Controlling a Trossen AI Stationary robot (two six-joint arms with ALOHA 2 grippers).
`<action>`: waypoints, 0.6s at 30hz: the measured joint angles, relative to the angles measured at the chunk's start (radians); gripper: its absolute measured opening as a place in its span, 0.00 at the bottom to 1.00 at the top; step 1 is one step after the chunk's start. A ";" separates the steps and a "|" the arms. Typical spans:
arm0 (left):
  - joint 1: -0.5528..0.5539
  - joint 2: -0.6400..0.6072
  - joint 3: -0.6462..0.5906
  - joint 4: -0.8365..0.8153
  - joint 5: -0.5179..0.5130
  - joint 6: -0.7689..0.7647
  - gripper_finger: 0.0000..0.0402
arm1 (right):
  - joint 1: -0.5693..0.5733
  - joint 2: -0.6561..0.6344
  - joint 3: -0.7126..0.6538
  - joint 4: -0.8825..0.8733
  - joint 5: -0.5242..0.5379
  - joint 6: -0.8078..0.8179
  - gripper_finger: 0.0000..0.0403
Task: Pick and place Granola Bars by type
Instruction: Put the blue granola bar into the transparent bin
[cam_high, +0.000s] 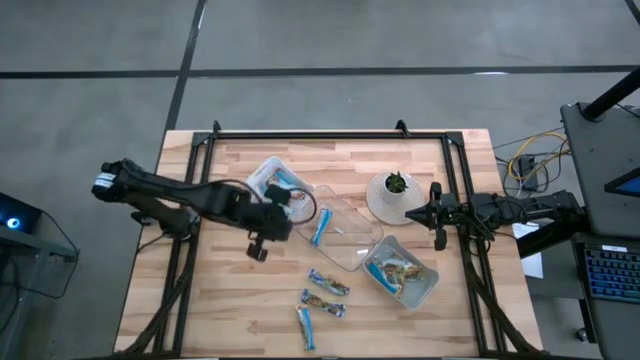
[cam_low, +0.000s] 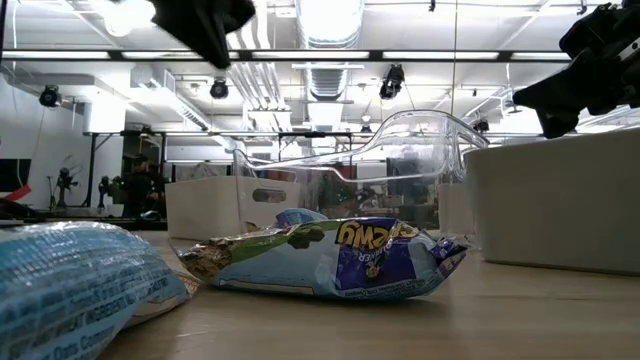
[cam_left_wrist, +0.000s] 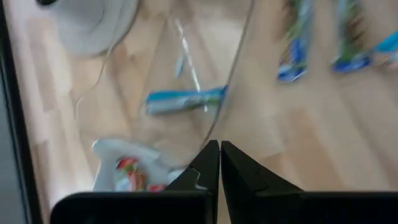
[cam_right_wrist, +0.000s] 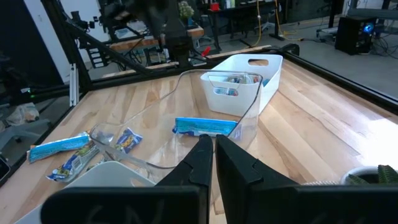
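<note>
The high view looks straight down on my whole table (cam_high: 240, 310), with the clear tray (cam_high: 345, 235) near its middle. The low view sits at table height, very close to a bar (cam_low: 330, 262) in front of that tray (cam_low: 420, 150), facing the room. My left wrist view looks steeply down onto the tray's edge (cam_left_wrist: 239, 74); my right wrist view looks level across the tray (cam_right_wrist: 186, 99). All four share it.

granola bars (cam_high: 327, 284): blue-and-tan wrappers | table (cam_high: 230, 310): pale wood | bin (cam_right_wrist: 261, 78): white
</note>
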 joint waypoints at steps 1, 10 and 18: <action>-0.020 0.000 0.009 0.003 0.001 -0.018 0.00 | 0.000 0.000 0.000 0.000 0.000 0.000 0.03; -0.140 0.020 0.033 0.055 0.019 -0.094 0.00 | 0.000 0.000 0.000 0.000 0.000 0.000 0.03; -0.165 0.073 0.031 0.143 0.075 -0.075 0.03 | 0.000 0.000 0.000 0.000 0.000 0.000 0.03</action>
